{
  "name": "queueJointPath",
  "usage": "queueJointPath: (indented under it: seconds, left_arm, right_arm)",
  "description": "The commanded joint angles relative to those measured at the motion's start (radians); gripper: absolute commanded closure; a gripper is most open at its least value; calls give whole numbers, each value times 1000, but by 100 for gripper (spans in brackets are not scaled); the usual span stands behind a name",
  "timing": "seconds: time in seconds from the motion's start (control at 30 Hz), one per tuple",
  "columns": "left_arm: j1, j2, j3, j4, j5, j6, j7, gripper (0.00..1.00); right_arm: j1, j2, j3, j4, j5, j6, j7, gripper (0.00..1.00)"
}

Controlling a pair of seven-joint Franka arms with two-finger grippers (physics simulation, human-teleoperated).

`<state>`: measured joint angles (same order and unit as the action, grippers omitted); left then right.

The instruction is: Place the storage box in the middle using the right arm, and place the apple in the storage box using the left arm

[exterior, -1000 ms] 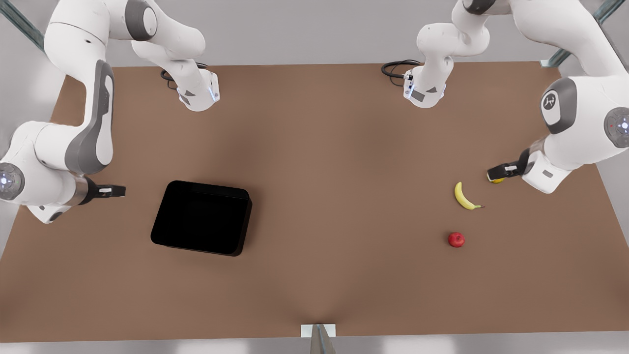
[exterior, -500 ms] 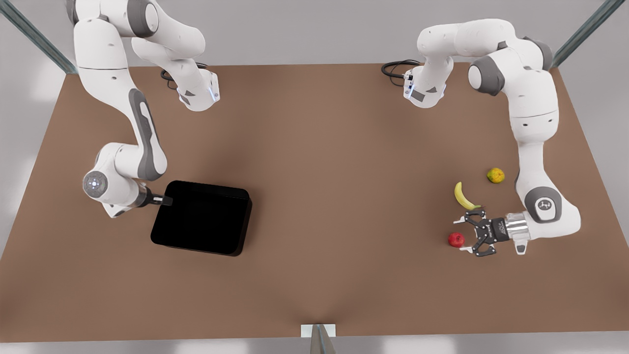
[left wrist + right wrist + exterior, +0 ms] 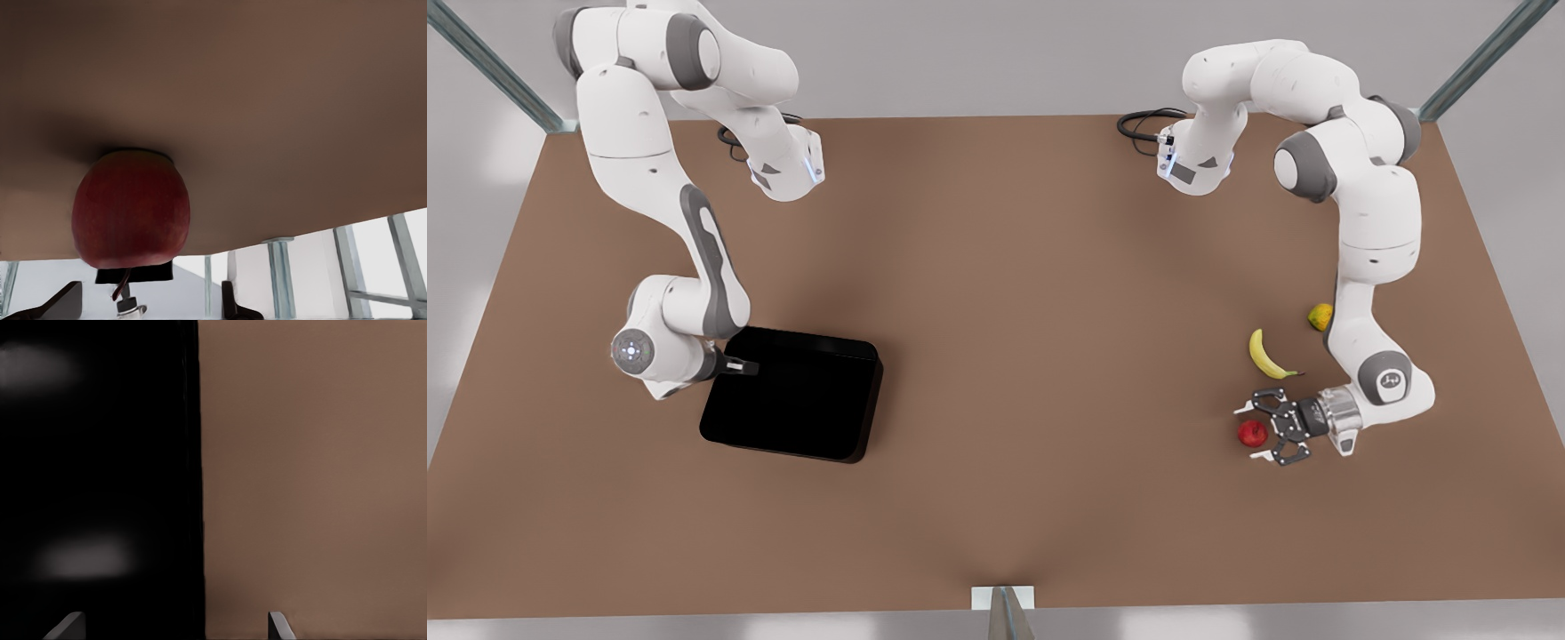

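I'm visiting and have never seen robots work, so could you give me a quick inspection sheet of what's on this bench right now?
Surface: brown table, flat, no spills seen.
Job's things: black storage box toward the front view's left, not yet in the middle; red apple on the table at the front view's right, outside the box.
Clutter: banana and a yellow-orange fruit beyond the apple.
Grippers: left gripper open, fingers either side of the apple; right gripper open, straddling the box's rim.
Cables: black loops at the arm bases.
Surroundings: metal frame posts at the corners.
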<state>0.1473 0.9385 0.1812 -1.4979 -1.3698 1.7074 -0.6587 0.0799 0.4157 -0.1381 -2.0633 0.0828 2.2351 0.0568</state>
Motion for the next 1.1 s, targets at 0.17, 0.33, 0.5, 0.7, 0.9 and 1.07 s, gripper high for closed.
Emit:
queueJointPath:
  seconds: [0.17, 0.33, 0.5, 0.7, 0.9, 1.07]
  left_arm:
    - [0, 16, 3, -1, 0, 21, 2, 0]
    - [0, 20, 7, -1, 3, 37, 5, 0]
    - [-5, 22, 3, -1, 32, 103, 4, 0]
    - [-11, 19, -5, -2, 25, 103, 2, 5]
    - [-11, 20, -12, -5, 28, 127, 2, 18]
    - [-11, 20, -12, -5, 28, 126, 1, 32]
  right_arm:
    - [0, 2, 12, 11, -2, -20, -2, 62]
    - [0, 15, 12, 12, -2, -14, -9, 63]
    - [0, 23, 12, 17, -3, -20, -17, 73]
    - [0, 37, 14, 31, -5, -23, -18, 79]
    - [0, 32, 15, 75, -5, -71, -25, 79]
    - [1, 12, 58, 167, 2, -134, -74, 79]
